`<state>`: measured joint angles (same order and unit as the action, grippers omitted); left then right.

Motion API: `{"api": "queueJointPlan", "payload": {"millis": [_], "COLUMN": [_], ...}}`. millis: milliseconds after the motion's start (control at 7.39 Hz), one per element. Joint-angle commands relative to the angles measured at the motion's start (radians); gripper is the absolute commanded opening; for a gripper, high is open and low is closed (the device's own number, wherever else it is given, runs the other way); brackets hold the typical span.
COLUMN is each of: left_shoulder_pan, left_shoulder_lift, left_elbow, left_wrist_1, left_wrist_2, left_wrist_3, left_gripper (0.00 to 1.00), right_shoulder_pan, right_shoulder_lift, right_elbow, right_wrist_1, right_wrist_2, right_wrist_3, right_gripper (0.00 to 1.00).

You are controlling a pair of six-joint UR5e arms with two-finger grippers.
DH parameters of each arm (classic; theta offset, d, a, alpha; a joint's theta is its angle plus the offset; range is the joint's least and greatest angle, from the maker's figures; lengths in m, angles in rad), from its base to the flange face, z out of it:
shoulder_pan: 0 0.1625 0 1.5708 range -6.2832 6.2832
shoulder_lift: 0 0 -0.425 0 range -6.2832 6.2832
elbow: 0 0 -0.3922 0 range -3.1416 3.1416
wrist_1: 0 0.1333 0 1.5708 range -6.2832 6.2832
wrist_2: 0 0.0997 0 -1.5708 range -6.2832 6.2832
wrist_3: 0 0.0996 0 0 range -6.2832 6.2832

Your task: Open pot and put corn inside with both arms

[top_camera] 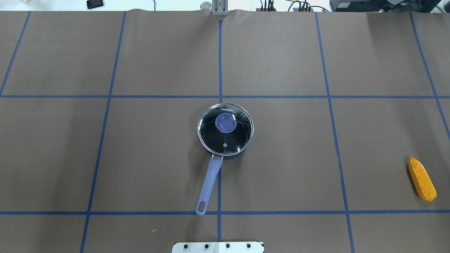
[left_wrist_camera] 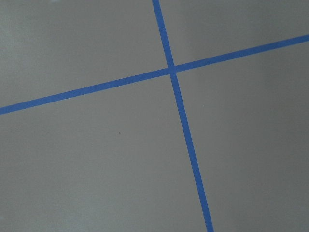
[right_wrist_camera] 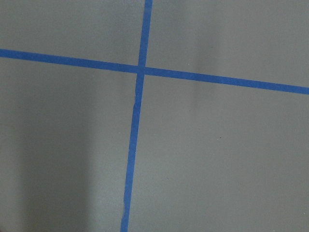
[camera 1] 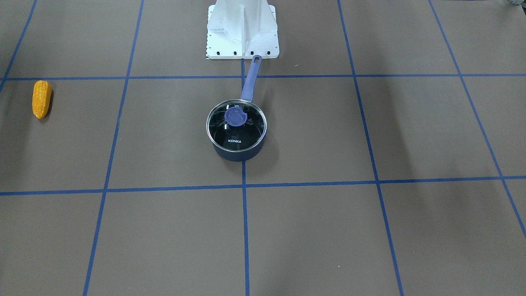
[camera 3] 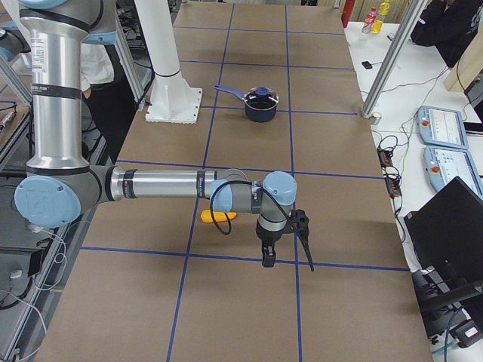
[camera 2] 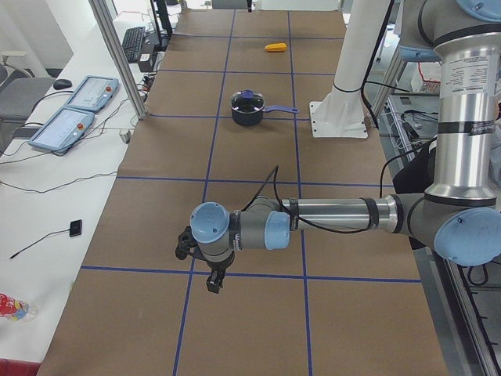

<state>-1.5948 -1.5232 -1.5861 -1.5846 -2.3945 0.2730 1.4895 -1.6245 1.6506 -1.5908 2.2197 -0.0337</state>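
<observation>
A dark blue pot (camera 1: 237, 151) with a long blue handle (camera 1: 249, 81) stands at the table's middle, its glass lid (top_camera: 225, 130) with a blue knob (top_camera: 225, 123) closed on it. The yellow-orange corn (top_camera: 422, 179) lies far to the robot's right, at the left in the front view (camera 1: 42, 98). My left gripper (camera 2: 200, 266) shows only in the left side view, low over the table far from the pot (camera 2: 247, 108); I cannot tell if it is open. My right gripper (camera 3: 287, 253) shows only in the right side view, near the corn (camera 3: 219, 217); I cannot tell its state.
The white robot base (camera 1: 242, 28) stands just behind the pot's handle. Blue tape lines (top_camera: 220, 96) grid the brown table. Teach pendants (camera 2: 74, 110) and cables lie on the white bench beyond the table's far edge. Both wrist views show only table and tape.
</observation>
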Motion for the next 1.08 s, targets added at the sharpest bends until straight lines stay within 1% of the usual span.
{"api": "queueJointPlan", "payload": {"millis": [0,135,541,676,812,947], "left_shoulder_pan": [-0.001,-0.001,-0.001,-0.001,-0.002,-0.002], "left_shoulder_lift": [0.002,0.003,-0.001,-0.020,-0.061,-0.099], "left_elbow": [-0.008,-0.026,-0.026,-0.025,-0.025,-0.025], "left_wrist_1": [0.000,0.000,0.000,-0.002,-0.006,-0.040], "left_wrist_2": [0.002,0.000,0.000,0.000,0.000,0.002], "left_wrist_3": [0.002,-0.003,-0.005,-0.002,-0.002,-0.002], "left_gripper": [0.98,0.98,0.98,0.98,0.98,0.98], "right_shoulder_pan": [0.000,0.000,0.000,0.000,0.002,0.002], "right_shoulder_lift": [0.000,0.000,0.000,0.000,0.000,0.000], "right_elbow": [0.000,0.000,0.000,0.001,0.005,0.008], "right_wrist_1": [0.000,0.000,0.002,0.002,0.000,0.000], "right_wrist_2": [0.000,0.000,0.000,0.000,0.000,0.002], "right_wrist_3": [0.000,0.000,0.000,-0.002,-0.003,-0.002], "right_gripper": [1.00,1.00,1.00,1.00,1.00,1.00]}}
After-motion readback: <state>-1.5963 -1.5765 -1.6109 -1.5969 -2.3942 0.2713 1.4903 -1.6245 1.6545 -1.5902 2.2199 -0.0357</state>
